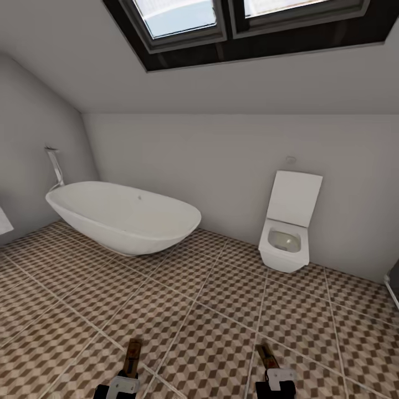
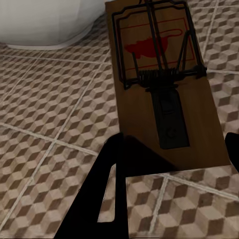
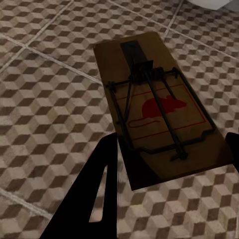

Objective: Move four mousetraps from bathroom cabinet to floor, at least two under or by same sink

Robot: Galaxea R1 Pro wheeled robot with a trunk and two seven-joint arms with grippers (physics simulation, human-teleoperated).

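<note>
Each of my grippers holds a mousetrap above the bathroom floor (image 1: 194,310), which has cube-patterned tiles. My left gripper (image 1: 128,378) is shut on a brown wooden mousetrap (image 1: 133,353). In the left wrist view this mousetrap (image 2: 159,84) lies between the dark fingers (image 2: 107,184), with its wire bar and red mark facing the camera. My right gripper (image 1: 275,381) is shut on a second mousetrap (image 1: 266,354). The right wrist view shows that mousetrap (image 3: 159,114) with its red mouse print up, gripped at its near end. The cabinet and most of the sink are out of view.
A white freestanding bathtub (image 1: 124,216) with a tall tap (image 1: 55,166) stands at the left against the far wall. A white wall-hung toilet (image 1: 287,233) with its lid raised is at the right. Open tiled floor lies between them and me, under a sloped ceiling with a skylight (image 1: 221,22).
</note>
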